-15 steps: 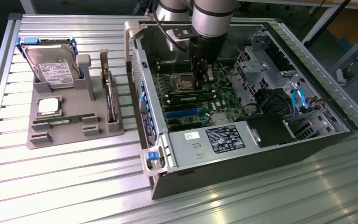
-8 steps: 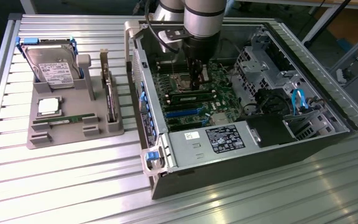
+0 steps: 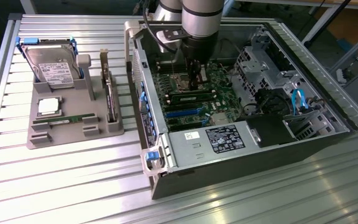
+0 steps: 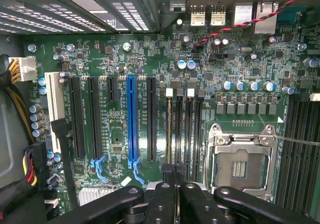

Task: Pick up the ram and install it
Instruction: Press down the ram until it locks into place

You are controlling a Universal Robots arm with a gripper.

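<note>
- In the exterior view, the upper part of the arm (image 3: pixel 199 18) is cut off by the frame edge, and the fingertips are hard to separate from the dark motherboard (image 3: pixel 195 100) behind them.
- The gripper (image 3: pixel 195 79) is held vertically, pointing straight down into the open computer case (image 3: pixel 247 154), over the memory slots just beside the CPU socket (image 4: pixel 243 156).
- In the wrist view, the gripper (image 4: pixel 175 176) is seen with its fingers drawn together; whether anything thin is pinched between them cannot be told.
- A ram stick (image 3: pixel 64 121) is seen standing on its long edge in the grey holder tray (image 3: pixel 48 140) on the exterior view's left, well apart from the gripper.
- Another long green stick (image 3: pixel 191 96) is seen seated in the motherboard, just below the gripper tips.
- A hard drive (image 3: pixel 53 67) and an upright expansion card (image 3: pixel 109 93) are stood in the same tray.
</note>
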